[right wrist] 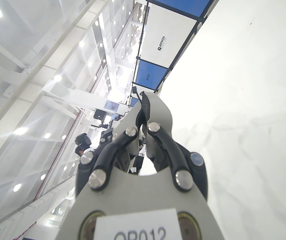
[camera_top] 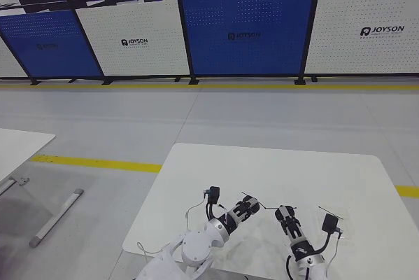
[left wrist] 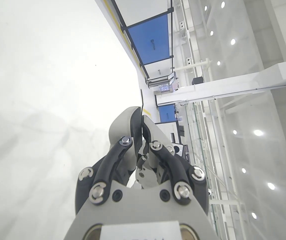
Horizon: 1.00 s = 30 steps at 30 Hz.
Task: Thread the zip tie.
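- the zip tie is plain black
- the left gripper is pale grey, with black links and silver pins
- the right gripper has the same grey, black and silver
- the table is white
- the floor is light grey, crossed by a yellow line
- the blue panel and the white panel are finely dotted and black-framed

From above, the zip tie is a very thin dark line, too small to tell head from tail; another thin line by the right arm is too small to name; that arm, the left arm and the counter are cut off at the bottom edge; a short part of the zip tie hides between the pinched left jaws; the zip tie hides the same way between the pinched right jaws.
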Each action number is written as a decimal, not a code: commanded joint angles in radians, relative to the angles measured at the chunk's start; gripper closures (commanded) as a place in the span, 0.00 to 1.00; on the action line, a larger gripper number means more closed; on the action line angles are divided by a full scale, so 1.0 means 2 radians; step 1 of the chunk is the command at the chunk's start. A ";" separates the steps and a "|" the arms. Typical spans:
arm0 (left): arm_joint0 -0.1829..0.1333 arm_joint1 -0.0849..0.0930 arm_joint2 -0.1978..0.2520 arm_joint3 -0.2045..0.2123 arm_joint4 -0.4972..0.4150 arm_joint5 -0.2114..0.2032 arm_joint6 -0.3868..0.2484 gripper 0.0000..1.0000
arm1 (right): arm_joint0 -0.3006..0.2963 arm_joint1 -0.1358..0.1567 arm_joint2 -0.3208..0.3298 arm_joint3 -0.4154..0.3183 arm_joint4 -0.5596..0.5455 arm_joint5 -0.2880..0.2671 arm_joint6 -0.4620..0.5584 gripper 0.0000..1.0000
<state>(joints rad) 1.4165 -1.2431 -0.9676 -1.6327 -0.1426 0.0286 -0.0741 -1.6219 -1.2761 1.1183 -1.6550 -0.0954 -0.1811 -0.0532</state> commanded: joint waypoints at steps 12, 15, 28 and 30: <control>0.000 0.000 0.000 0.000 0.000 0.000 0.000 1.00 | 0.000 0.000 0.000 0.000 0.000 0.000 0.000 1.00; 0.000 0.000 0.001 0.001 0.001 0.000 0.000 1.00 | 0.000 0.000 0.000 0.000 0.000 0.000 0.000 1.00; 0.001 -0.002 -0.001 -0.001 -0.005 -0.010 -0.007 1.00 | 0.003 -0.003 0.001 0.002 -0.001 0.000 0.008 1.00; 0.001 -0.001 -0.003 -0.001 -0.010 -0.012 -0.014 1.00 | 0.004 -0.003 0.000 0.003 -0.001 -0.001 0.009 1.00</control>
<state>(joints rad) 1.4189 -1.2463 -0.9710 -1.6340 -0.1591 0.0060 -0.0961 -1.6152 -1.2828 1.1195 -1.6502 -0.0978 -0.1828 -0.0362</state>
